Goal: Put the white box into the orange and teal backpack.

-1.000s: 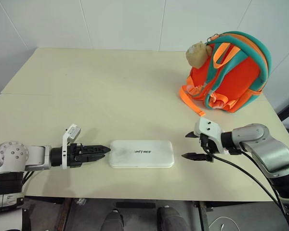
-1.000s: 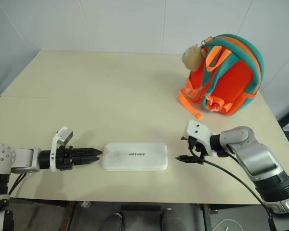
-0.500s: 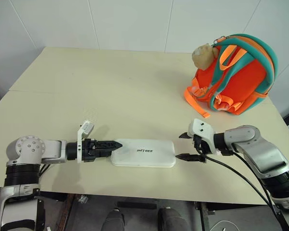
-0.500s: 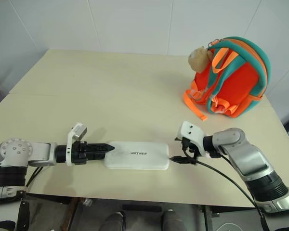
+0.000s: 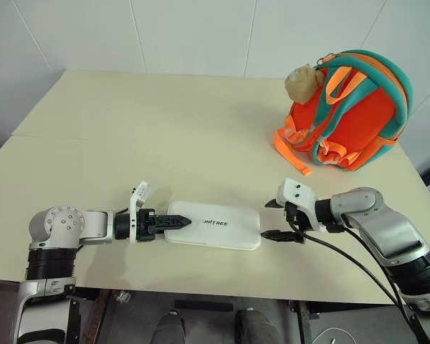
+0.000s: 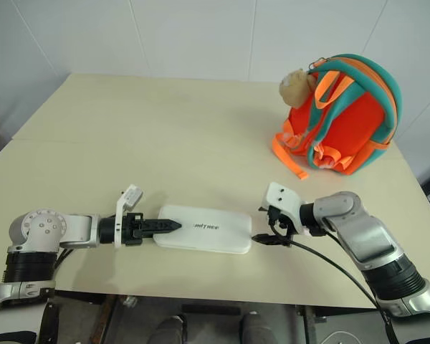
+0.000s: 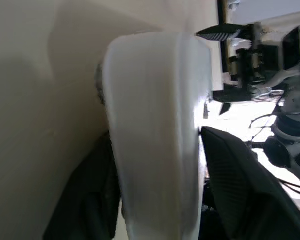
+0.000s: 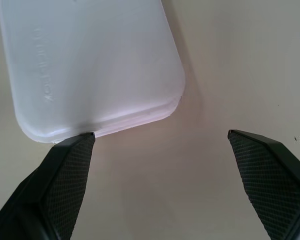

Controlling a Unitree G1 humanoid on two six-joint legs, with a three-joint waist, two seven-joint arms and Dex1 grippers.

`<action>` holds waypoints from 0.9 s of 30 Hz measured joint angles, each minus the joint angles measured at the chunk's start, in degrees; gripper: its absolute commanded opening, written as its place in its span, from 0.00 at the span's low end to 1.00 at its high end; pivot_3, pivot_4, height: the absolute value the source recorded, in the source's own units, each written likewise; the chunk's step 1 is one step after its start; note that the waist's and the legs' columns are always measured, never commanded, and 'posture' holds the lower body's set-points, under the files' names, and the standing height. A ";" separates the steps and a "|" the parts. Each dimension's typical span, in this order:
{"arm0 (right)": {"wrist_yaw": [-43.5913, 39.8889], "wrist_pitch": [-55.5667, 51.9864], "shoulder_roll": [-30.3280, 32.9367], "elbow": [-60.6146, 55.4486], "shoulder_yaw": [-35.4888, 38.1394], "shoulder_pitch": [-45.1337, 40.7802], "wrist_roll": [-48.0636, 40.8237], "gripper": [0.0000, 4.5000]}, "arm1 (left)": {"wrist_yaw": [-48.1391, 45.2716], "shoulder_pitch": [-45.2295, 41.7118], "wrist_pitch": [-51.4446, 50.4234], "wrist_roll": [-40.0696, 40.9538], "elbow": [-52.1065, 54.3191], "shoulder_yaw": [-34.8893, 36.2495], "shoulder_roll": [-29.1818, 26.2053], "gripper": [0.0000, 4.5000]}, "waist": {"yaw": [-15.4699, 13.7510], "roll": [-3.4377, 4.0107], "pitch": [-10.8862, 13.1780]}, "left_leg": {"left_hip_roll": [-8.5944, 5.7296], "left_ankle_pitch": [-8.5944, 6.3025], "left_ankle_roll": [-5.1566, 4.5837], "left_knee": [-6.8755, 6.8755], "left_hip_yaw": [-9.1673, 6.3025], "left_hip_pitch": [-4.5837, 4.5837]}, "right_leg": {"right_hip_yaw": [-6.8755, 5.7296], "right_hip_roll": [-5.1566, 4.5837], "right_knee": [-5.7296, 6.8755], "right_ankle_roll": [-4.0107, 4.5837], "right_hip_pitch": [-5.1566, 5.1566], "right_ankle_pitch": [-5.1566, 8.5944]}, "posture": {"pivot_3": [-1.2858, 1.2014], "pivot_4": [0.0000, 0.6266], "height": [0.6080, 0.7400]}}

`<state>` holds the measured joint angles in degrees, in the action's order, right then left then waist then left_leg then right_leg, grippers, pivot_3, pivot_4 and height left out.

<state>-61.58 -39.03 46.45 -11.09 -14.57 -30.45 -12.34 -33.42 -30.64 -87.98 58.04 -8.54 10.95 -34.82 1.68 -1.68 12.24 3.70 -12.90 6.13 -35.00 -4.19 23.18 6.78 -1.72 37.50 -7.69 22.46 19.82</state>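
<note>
The white box (image 5: 222,225) lies flat near the table's front edge, dark lettering on top. My left gripper (image 5: 180,223) comes in level from the left and is closing on the box's left end; in the left wrist view the box (image 7: 155,125) sits between the two black fingers (image 7: 240,190). My right gripper (image 5: 265,219) stands open at the box's right end, one fingertip (image 8: 70,170) right at the corner of the box (image 8: 90,60) and the other off to the side. The orange and teal backpack (image 5: 358,122) stands upright at the back right.
A beige plush toy (image 5: 303,81) hangs at the backpack's top left. An orange strap (image 5: 290,154) trails from it onto the cream table (image 5: 165,136). The front edge of the table runs just below both arms. Black cables hang from the right arm.
My left gripper slid right onto the box's left end and is closing on it. The right gripper stayed open at the box's right end.
</note>
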 measured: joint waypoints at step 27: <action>24.85 -7.19 -11.40 3.78 22.08 -3.42 -5.56 1.00 | -10.85 0.52 5.68 -0.01 6.21 -8.18 -8.89 0.31 | 0.25 -0.06 -0.03 | 0.01 0.00 0.00 0.02 0.03 -0.02 | 0.03 0.00 -0.10 0.04 -0.04 -0.08 | 0.52 0.24 1.00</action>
<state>-36.73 -46.22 35.05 -7.31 7.51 -33.87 -17.90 -44.27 -30.12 -82.30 58.03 -2.33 2.78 -43.71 1.93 -1.73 12.21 3.71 -12.90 6.12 -34.99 -4.17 23.16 6.81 -1.72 37.40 -7.65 22.42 19.75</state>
